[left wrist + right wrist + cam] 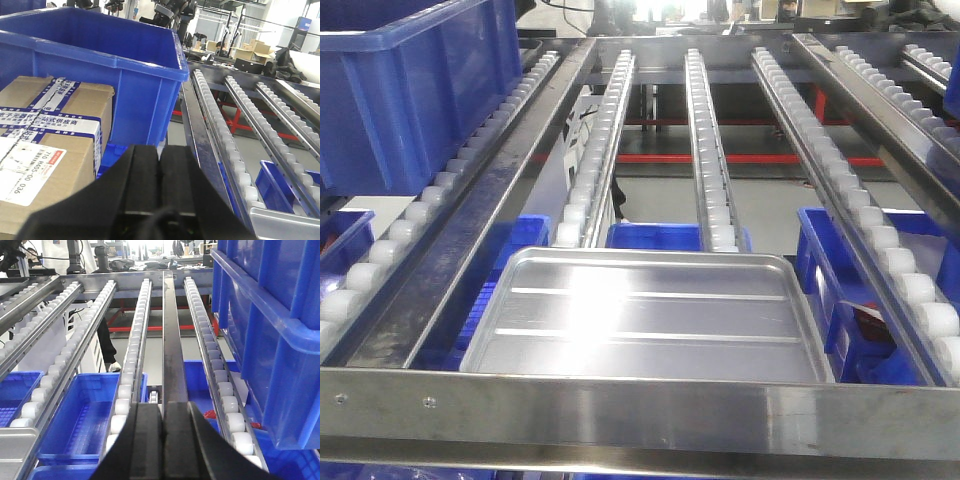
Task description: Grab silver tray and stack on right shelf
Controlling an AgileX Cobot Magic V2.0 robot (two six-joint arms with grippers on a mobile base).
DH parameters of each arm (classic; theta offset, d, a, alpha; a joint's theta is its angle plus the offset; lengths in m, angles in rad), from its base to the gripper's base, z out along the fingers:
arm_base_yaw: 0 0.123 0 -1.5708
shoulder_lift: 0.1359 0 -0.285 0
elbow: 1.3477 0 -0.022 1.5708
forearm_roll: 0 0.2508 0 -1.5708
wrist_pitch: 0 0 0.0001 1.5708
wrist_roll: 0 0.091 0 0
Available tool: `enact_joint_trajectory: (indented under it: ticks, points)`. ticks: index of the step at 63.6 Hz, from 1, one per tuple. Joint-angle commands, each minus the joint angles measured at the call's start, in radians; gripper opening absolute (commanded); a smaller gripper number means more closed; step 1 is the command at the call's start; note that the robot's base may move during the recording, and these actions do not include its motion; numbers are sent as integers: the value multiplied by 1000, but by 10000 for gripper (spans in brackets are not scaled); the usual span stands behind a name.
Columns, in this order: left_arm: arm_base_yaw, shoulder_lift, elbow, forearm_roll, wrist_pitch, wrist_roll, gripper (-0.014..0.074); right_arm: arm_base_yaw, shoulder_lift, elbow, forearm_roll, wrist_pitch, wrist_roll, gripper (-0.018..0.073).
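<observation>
The silver tray (pixel 645 320) lies flat on the white roller rails of the steel rack, in the middle lane at its near end, against the front steel bar. Its corner also shows in the left wrist view (pixel 285 220) and in the right wrist view (pixel 14 446). My left gripper (pixel 160 154) is shut and empty, left of the tray, before a blue bin. My right gripper (pixel 163 409) is shut and empty, right of the tray, over a dark steel rail. No matte grey tray shows, so I cannot tell which rack is the right shelf.
A large blue bin (pixel 410 85) sits on the left lane, with taped cardboard boxes (pixel 45 150) beside it. Another blue bin (pixel 270 330) stands close on the right. Blue crates (pixel 85 415) lie below the rails. Roller rails (pixel 705 150) run away from me.
</observation>
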Motion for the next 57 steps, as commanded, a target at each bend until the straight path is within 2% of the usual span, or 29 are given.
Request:
enact_joint_trajectory:
  ticks: [1,45,51,57]
  points:
    - [-5,-16,18,-6,-85,2,-100,-2,-22,-18,-3,-86,-6,57]
    - [-5,-16,18,-6,-90,2,-100,-2,-22,-18,-3,-89,-6,57]
    - [-5,-13,15,-6,-93,2,-100,-2,-22,-18,-3,-110,-6,57]
    - [-5,-13,-8,-6,-116,2,-100,-2,-22,-27,-3,-194,-6,57]
